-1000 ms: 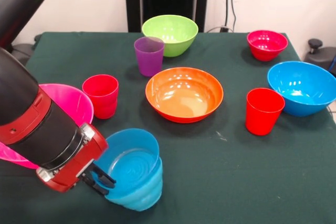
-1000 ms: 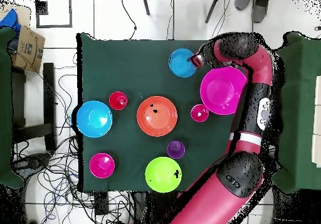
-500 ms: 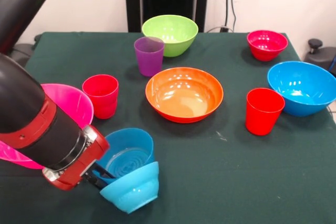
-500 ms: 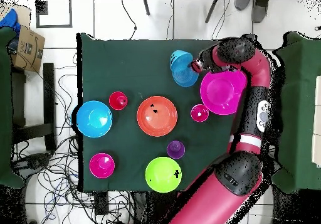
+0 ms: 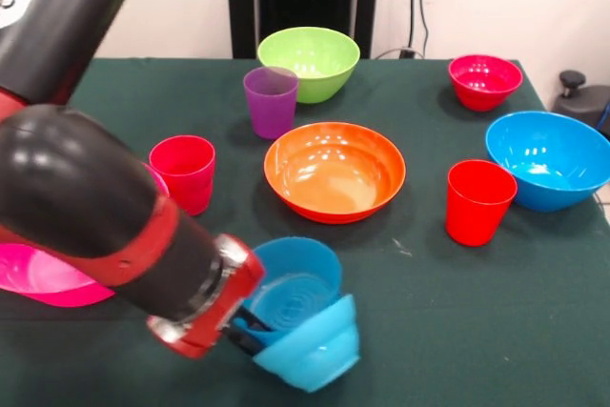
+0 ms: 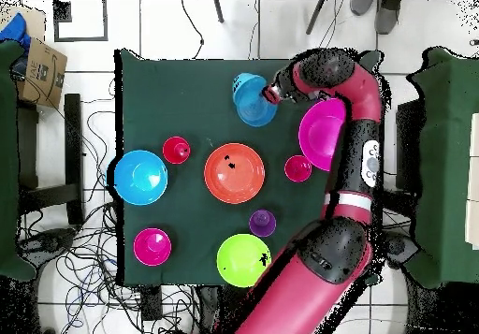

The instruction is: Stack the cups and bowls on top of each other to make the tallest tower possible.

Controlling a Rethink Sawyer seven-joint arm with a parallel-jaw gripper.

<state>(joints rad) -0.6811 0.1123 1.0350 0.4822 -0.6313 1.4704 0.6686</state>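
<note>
My gripper (image 5: 250, 327) (image 6: 269, 94) is shut on the rim of two nested small blue bowls (image 5: 307, 319) (image 6: 250, 99). They hang tilted just above the cloth at the near edge in the front view. The orange bowl (image 5: 334, 171) (image 6: 234, 172) sits mid-table behind them. Further back stand the purple cup (image 5: 271, 100) (image 6: 262, 223) and the lime green bowl (image 5: 309, 62) (image 6: 242, 260). One red cup (image 5: 183, 171) (image 6: 297, 168) stands left of the orange bowl and another red cup (image 5: 479, 200) (image 6: 176, 149) stands to its right. No tower stands on the table.
The large pink bowl (image 5: 43, 276) (image 6: 321, 134) lies at the left, mostly behind my arm. The large blue bowl (image 5: 548, 157) (image 6: 140, 177) and the small red-magenta bowl (image 5: 485, 80) (image 6: 152, 246) sit at the right. The arm's forearm (image 5: 86, 207) covers the near left.
My gripper has carried the two nested blue bowls rightward in the front view, away from the pink bowl, and they now tilt more. Everything else stayed put.
</note>
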